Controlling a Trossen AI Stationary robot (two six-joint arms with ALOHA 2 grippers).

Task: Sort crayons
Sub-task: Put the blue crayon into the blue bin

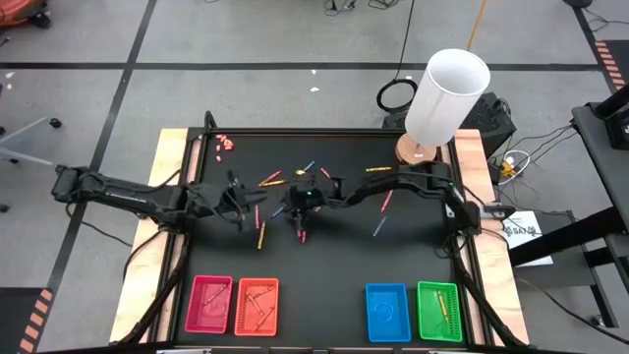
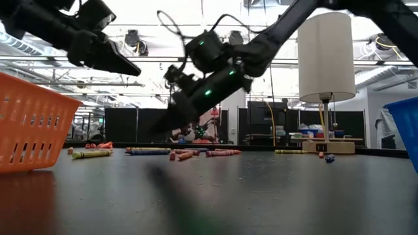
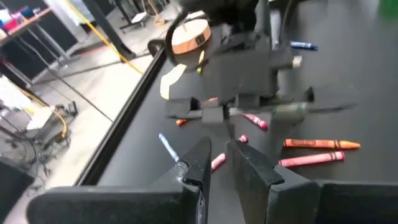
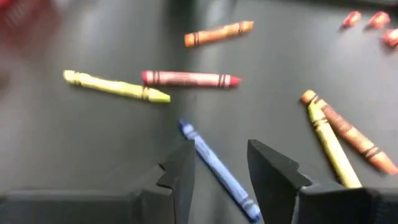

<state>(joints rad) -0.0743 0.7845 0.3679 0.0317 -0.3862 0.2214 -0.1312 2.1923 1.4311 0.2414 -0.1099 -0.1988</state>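
Overhead, scene: black table (image 1: 413, 246) with loose crayons (image 1: 270, 180) scattered across its middle and toward the far edge.
Left gripper (image 1: 239, 206): over the table's middle, left of centre; fingers (image 3: 199, 163) nearly together, nothing between them.
Right gripper (image 1: 298, 208): over the middle of the table, near the left one; jaws apart above a blue crayon (image 4: 217, 169), not clamped on it.
Nearby crayons: yellow crayon (image 4: 115, 86) beside a red crayon (image 4: 189, 79), orange crayon (image 4: 219, 33) beyond.
Trays, near edge: pink tray (image 1: 208, 304), orange tray (image 1: 256, 306), blue tray (image 1: 387, 313), green tray (image 1: 439, 311).
Far-right corner: white lamp (image 1: 444, 98).
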